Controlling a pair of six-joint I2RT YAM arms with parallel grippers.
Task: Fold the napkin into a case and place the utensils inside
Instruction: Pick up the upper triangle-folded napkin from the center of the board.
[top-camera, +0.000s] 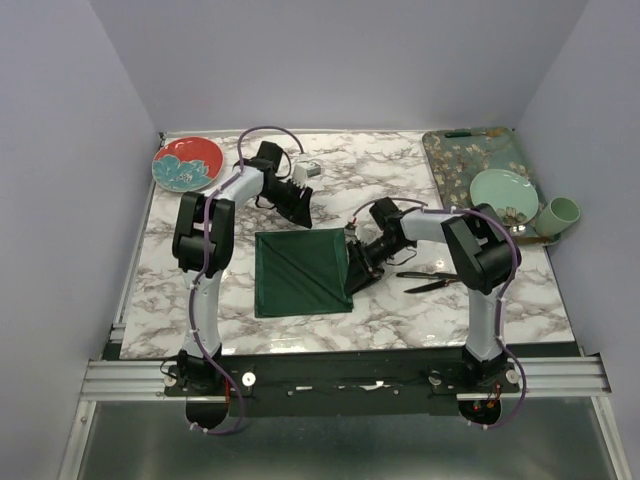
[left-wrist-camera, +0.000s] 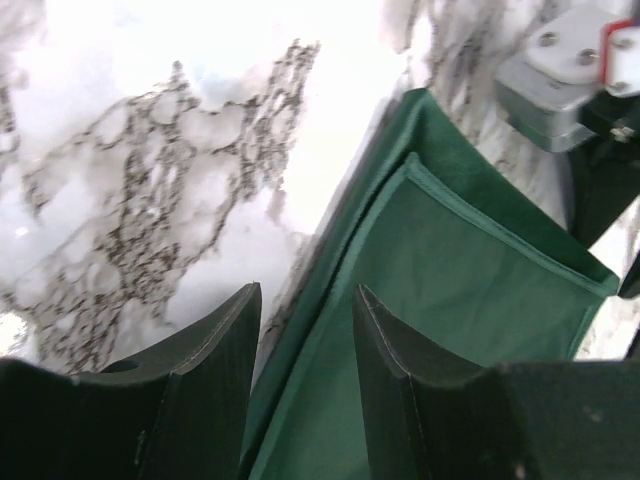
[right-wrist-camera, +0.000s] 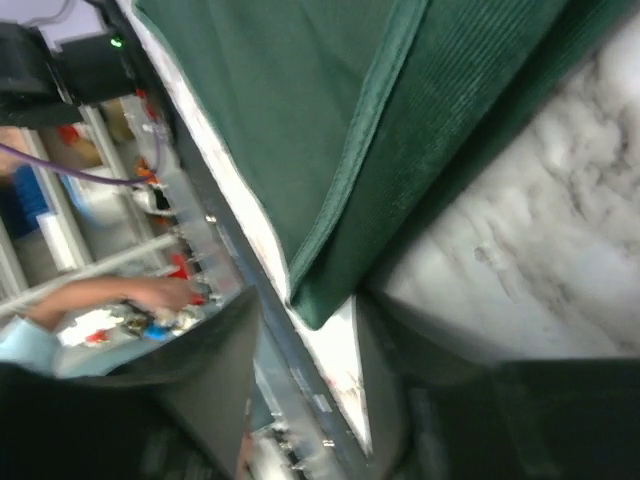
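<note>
The dark green napkin (top-camera: 300, 272) lies folded into a rough square on the marble table, with a diagonal crease across it. My left gripper (top-camera: 303, 210) hovers over its far edge. In the left wrist view the gripper (left-wrist-camera: 305, 300) is open, and the layered hem of the napkin (left-wrist-camera: 450, 260) runs under the gap. My right gripper (top-camera: 357, 265) is at the napkin's right edge. In its own view it (right-wrist-camera: 305, 310) is open, with a corner of the napkin (right-wrist-camera: 330, 120) just past the tips. Two black utensils (top-camera: 428, 281) lie on the table to the right of that gripper.
A red and teal plate (top-camera: 187, 163) sits at the back left. At the back right a teal floral tray (top-camera: 480, 160) holds a pale green plate (top-camera: 503, 190), with a green cup (top-camera: 562, 213) beside it. The table's near rail (right-wrist-camera: 230, 260) shows in the right wrist view.
</note>
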